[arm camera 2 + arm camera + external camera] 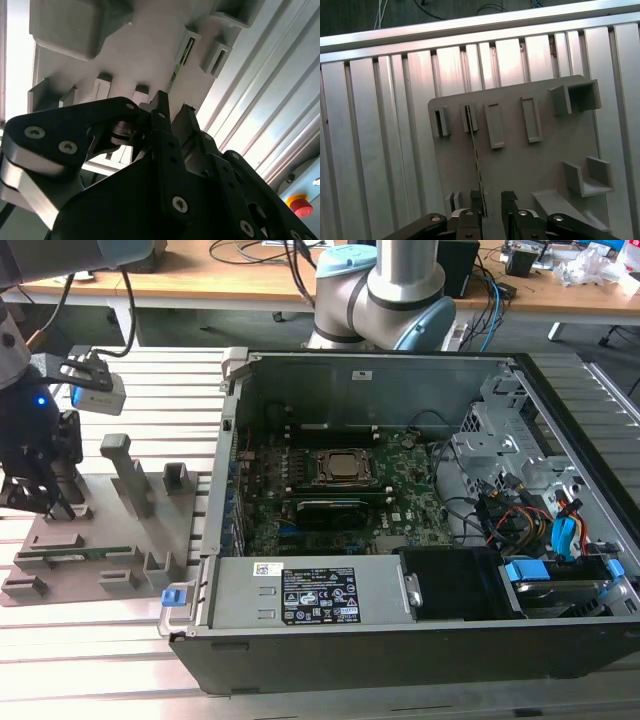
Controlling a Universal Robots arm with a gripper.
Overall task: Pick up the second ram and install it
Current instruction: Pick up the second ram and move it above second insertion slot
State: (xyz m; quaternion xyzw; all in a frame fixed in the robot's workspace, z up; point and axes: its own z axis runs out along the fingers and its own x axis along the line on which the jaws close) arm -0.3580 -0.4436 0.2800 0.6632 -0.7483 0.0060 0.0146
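Now, one pair of jaws, slightly apart, over one second ram (pixel 476 155), edge-up on one grey fixture plate (pixel 530 165).

The second ram (pixel 75 557) sits on the fixture plate (pixel 115 530), at the exterior view's left of the computer case (pixel 300 660).

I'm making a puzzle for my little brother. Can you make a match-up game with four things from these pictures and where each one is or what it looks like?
Things:
1. second ram
2. gripper
3. fixture plate
4. CPU socket

Clues:
A. inside the computer case
B. grey, lying on the slatted table
C. black, open, over the plate
D. green, standing on edge in the plate's slots

Pairs: 1-D, 2-C, 3-B, 4-A
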